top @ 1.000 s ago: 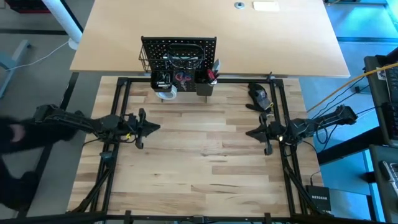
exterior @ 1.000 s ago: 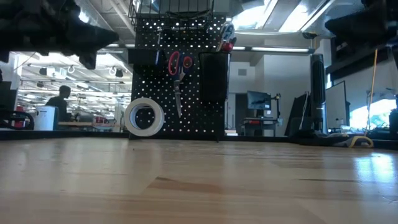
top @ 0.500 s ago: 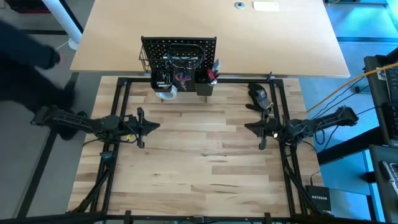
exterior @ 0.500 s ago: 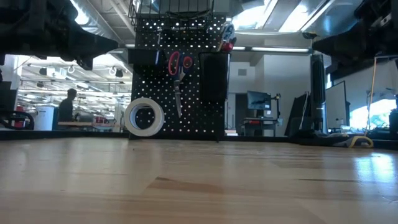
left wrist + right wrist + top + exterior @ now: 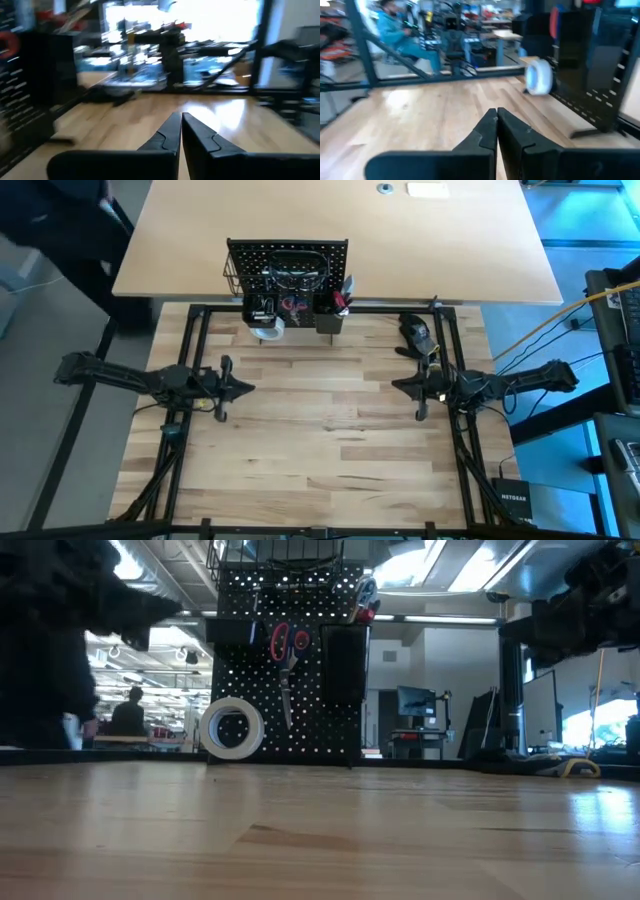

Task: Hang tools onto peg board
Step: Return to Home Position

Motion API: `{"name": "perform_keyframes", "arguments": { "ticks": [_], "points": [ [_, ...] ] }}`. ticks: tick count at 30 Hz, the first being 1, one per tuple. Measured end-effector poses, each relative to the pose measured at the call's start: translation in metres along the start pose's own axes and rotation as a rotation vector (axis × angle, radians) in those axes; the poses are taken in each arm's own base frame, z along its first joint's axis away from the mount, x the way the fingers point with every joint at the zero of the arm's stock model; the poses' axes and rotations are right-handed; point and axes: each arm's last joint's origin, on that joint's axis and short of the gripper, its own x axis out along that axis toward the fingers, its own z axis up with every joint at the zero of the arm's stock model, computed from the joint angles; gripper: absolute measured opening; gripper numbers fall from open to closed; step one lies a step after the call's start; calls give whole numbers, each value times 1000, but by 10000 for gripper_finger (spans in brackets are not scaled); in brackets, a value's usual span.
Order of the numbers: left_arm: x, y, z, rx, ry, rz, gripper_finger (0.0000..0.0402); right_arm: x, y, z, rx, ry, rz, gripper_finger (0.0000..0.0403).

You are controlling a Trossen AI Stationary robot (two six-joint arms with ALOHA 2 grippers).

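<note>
**Both arms low and level, board loaded at the back**

The left gripper (image 5: pixel 248 387) hovers over the left side of the wooden tabletop (image 5: pixel 320 460), pointing inward. In its wrist view the two dark fingers meet at the tips, with only a hairline slit between them and nothing held. Across the table the right gripper (image 5: pixel 397 387) mirrors it, pointing in from the right side. Its fingers are pressed together too, and they are empty. The two grippers face each other, well apart, with bare planks between them.

The peg board (image 5: pixel 288 260) stands upright at the far edge of the tabletop, a little toward the left arm's side. In the low view the red-handled scissors (image 5: pixel 288 655) hang blades-down on its face. The white tape roll (image 5: pixel 231 727) sits at the board's lower corner, close to the table. A black cup (image 5: pixel 345 665) is fixed beside the scissors, with something red poking out above it. A wire basket (image 5: pixel 275 552) rides along the top edge.

A black and grey work glove lies on the table just beyond the right gripper. A person (image 5: pixel 60 230) in dark clothing stands off the table's far left corner.
</note>
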Motion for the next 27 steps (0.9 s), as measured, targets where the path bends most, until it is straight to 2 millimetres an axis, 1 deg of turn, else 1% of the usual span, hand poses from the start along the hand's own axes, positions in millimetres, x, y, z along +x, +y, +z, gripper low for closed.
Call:
{"name": "perform_keyframes", "arguments": {
  "ticks": [3,9,14,17,22,27],
  "points": [
    [-5,-1,3,3,-23,-75,3,-3,0,1,-4,-18,17,15],
    [-16,2,1,-4,-7,-52,2,-10,-3,1,-11,-30,18,15],
    [-25,4,1,-23,-21,-39,7,-13,-1,2,-39,-53,89,14],
    [-25,4,-2,-26,12,-38,6,-12,-1,2,-40,-46,105,14],
    [-25,4,-2,-25,11,-27,2,-12,-2,2,-11,-47,81,14],
    [-25,5,-3,22,14,-24,5,-12,-2,1,-36,-46,81,14]
  ]
}}
